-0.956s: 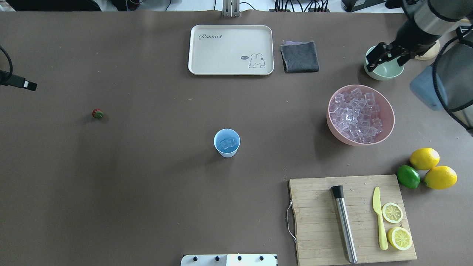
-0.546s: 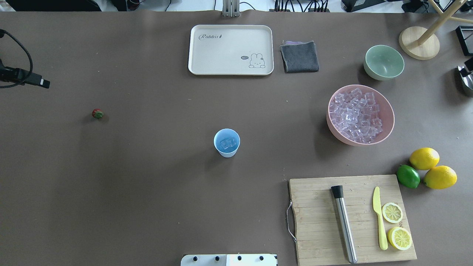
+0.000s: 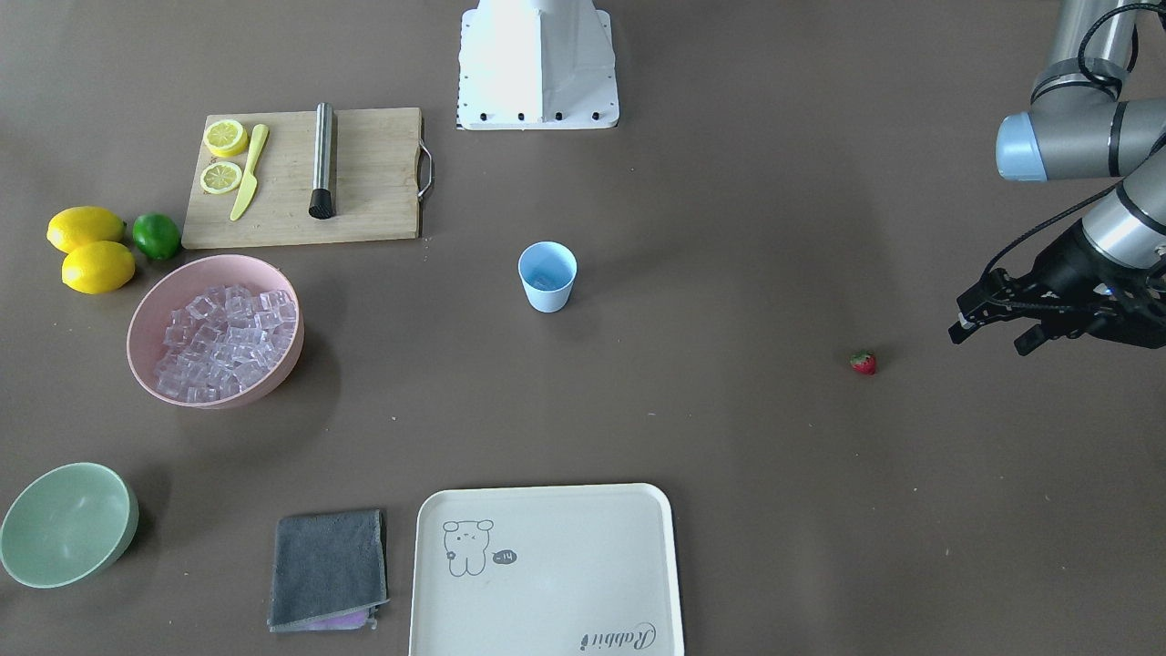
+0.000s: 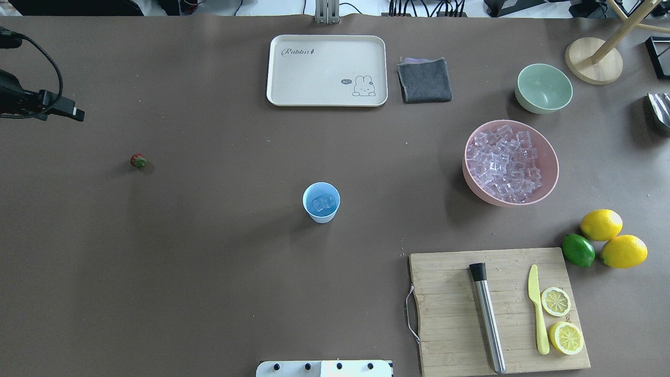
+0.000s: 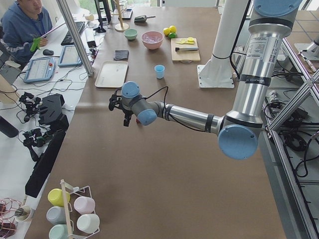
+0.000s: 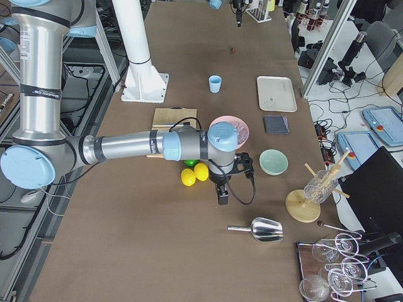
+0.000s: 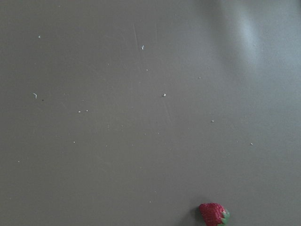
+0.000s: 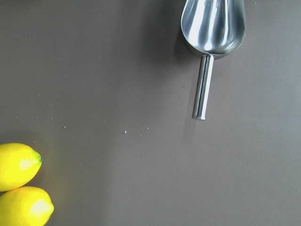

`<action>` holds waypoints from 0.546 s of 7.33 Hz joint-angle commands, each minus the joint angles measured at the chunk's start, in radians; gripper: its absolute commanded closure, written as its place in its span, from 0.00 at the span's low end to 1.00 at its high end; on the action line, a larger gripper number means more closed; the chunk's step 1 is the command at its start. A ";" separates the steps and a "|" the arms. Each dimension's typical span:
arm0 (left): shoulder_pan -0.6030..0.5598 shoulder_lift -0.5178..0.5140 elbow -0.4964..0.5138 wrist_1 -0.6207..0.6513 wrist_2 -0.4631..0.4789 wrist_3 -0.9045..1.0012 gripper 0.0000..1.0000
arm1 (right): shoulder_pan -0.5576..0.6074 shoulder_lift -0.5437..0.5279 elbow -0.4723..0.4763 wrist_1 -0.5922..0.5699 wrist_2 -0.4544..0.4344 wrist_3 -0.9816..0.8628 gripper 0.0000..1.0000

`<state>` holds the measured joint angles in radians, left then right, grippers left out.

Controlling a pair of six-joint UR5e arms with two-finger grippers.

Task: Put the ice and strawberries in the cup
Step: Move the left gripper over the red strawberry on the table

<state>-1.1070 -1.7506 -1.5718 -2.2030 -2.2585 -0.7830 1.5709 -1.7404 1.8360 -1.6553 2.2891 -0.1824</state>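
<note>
**Ice in the cup, strawberry out on the tabletop**

My left gripper (image 3: 988, 339) hangs above the matte brown tabletop (image 4: 209, 272). Its two black fingers are spread apart and there's nothing between them. The strawberry (image 3: 863, 363) lies near it but not touching. It's small, red and bumpy with a green leafy cap, and my left wrist camera only catches it at the bottom edge. It's well apart from the cup (image 4: 321, 202).

The cup is a light blue plastic tumbler with smooth walls tapering toward the base, standing upright mid-table. A couple of clear glassy cubes sit in the bottom of it. Most of the ice (image 4: 502, 163) is heaped in the round pink bowl (image 4: 550, 162), all blocky and see-through.

My right gripper (image 6: 223, 196) only shows from the side camera, pointing down at the tabletop just beside the lemons (image 8: 19, 167). It's open. Its wrist camera looks down on a shiny metal scoop (image 8: 214, 23) with a straight rod handle lying flat, plus those two glossy yellow lemons in the corner.
</note>
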 commanded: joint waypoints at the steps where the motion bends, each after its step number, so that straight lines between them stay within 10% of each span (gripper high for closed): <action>1: 0.151 -0.032 0.007 0.002 0.170 -0.114 0.01 | 0.011 -0.007 0.002 -0.001 0.007 -0.006 0.00; 4: 0.213 -0.064 0.065 0.002 0.254 -0.134 0.01 | 0.011 -0.005 0.002 0.000 0.006 -0.006 0.00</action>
<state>-0.9103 -1.7955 -1.5412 -2.1997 -2.0256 -0.9192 1.5813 -1.7464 1.8373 -1.6553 2.2948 -0.1886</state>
